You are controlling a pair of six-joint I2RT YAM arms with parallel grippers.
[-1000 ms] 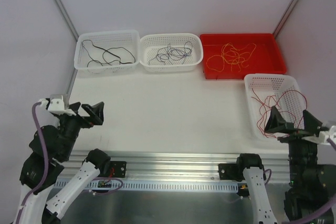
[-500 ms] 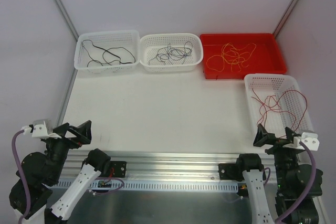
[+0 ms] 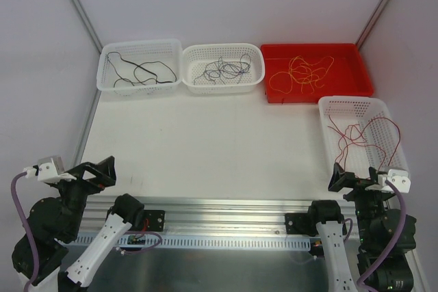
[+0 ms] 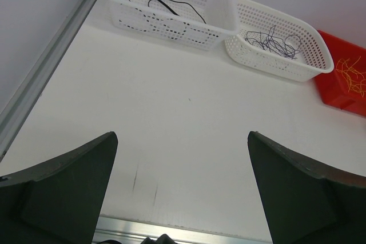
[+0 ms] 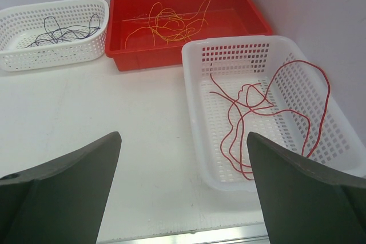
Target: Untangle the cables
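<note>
Cables lie sorted by colour in four containers on the table (image 3: 219,141): a black cable (image 3: 140,71) in the left white basket (image 3: 140,43), purple-grey cables (image 3: 220,70) in the middle white basket (image 3: 222,47), orange-yellow cables (image 3: 304,72) in the red tray (image 3: 318,94), and a red cable (image 3: 350,136) in the right white basket (image 3: 352,100). Both my grippers are held high at the near edge, fingers spread wide with nothing between them. The left gripper (image 3: 94,171) is well apart from every container; the black cable is far ahead of it, at the back edge. The right gripper (image 3: 354,179) is the nearer one. The red cable lies just ahead of its fingers and a little to the right, its loops stretched mostly along the basket's long side, away from the arm. I see no two colours crossing, so I judge the untangling about finished. If a move remains, I think it belongs to the right arm, reaching forward over this basket's near wall.
</note>
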